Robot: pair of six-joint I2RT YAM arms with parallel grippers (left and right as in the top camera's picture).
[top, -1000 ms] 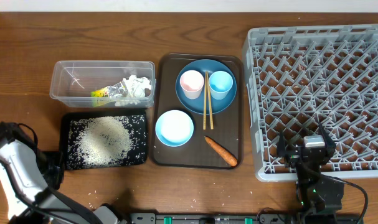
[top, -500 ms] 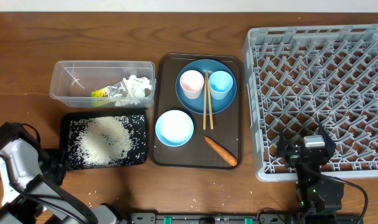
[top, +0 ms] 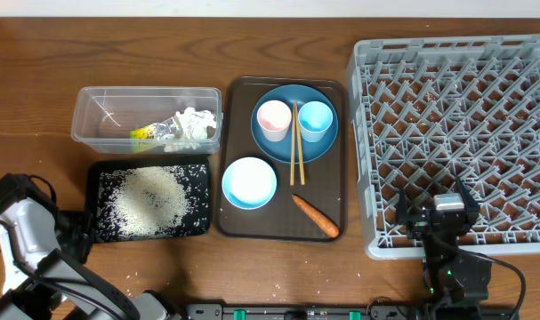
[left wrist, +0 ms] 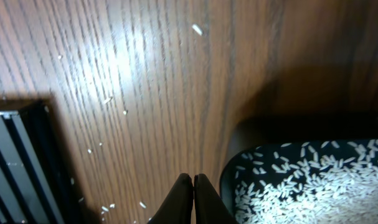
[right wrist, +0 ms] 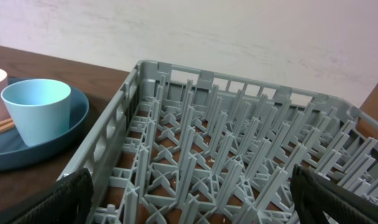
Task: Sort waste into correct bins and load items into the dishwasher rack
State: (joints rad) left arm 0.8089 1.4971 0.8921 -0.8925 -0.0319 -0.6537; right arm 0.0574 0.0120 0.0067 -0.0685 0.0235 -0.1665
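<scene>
Staying clenched and empty, the left gripper (left wrist: 193, 198) has barely moved; the black tray (left wrist: 237, 146) of rice (left wrist: 301, 186) lies just right of its jaws. The right gripper (right wrist: 201, 200) remains released, the dishwasher rack (right wrist: 238, 149) ahead of it; I judge loading not yet begun.

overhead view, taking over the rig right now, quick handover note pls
Left gripper: shut, empty, low over the table beside a corner of the black tray.
Right gripper: open, empty, at the near edge of the rack.
Done: crumpled paper and wrapper in the clear tub; rice in the black tray.
Left: carrot, bowl and the plate carrying the white-pink cup, light blue cup and chopsticks all sit on the brown tray. A few stray grains lie on the table. No dishes in the rack.
</scene>
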